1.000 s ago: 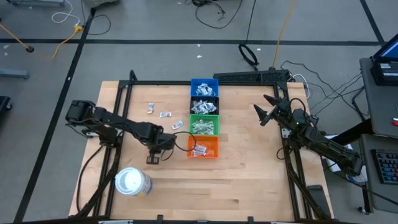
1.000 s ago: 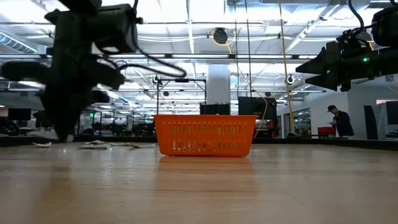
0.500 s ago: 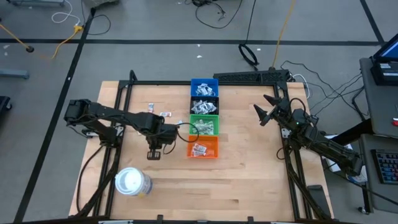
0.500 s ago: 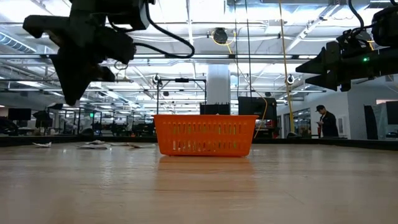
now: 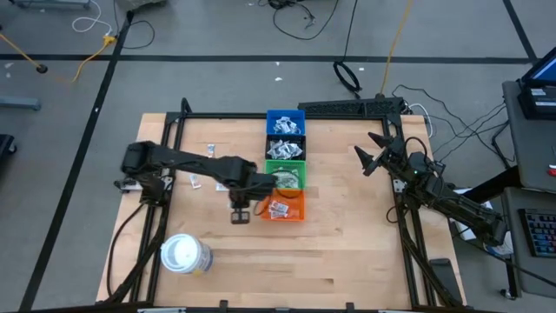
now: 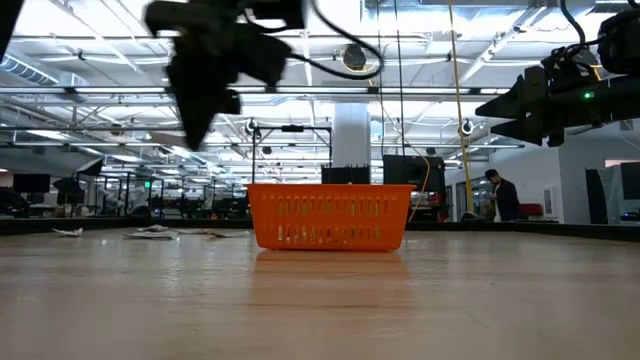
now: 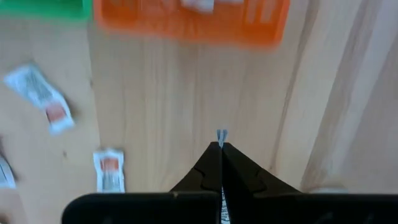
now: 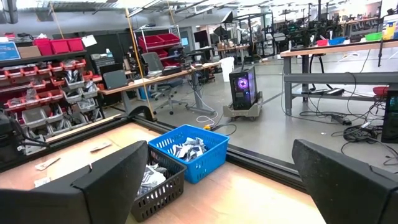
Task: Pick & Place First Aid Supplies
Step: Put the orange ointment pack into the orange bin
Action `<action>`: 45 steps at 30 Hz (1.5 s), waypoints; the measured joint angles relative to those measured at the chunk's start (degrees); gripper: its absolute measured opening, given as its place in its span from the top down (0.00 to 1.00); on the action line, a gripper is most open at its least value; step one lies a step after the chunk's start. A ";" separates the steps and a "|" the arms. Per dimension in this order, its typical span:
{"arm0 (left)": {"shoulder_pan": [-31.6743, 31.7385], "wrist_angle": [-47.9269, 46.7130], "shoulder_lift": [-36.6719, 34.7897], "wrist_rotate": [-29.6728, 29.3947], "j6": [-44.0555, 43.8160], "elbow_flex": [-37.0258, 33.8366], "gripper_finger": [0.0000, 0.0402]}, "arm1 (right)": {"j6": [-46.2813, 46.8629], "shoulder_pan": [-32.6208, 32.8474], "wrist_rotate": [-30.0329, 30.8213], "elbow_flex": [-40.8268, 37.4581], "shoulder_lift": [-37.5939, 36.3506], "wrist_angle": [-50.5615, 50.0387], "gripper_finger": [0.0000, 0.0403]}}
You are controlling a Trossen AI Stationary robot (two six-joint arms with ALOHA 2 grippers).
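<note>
Left gripper (image 7: 221,144) pinches a thin packet (image 7: 221,135) by its edge, just beside the orange bin (image 5: 284,205). Shallow grip, so it could slip out short of the rim. Right gripper (image 5: 375,153) idles spread wide, well apart from the bin.

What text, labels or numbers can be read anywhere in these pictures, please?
None can be read.
Packets on the table: reddish marks and dark print, too blurred.
Packets in the blue bin: print too small.
White roll: no visible text.
Orange bin: no label visible.
</note>
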 joint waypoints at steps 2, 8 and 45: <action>0.18 -1.48 3.72 0.00 -0.04 5.11 1.00 | 0.00 0.00 0.00 -0.01 -0.01 0.00 0.02; 0.51 -4.47 13.87 0.03 0.28 19.92 1.00 | 0.00 0.00 0.01 0.00 0.00 0.00 0.02; 1.98 3.69 32.07 -1.55 2.13 33.70 0.78 | 0.00 0.00 0.01 0.00 0.00 0.00 0.02</action>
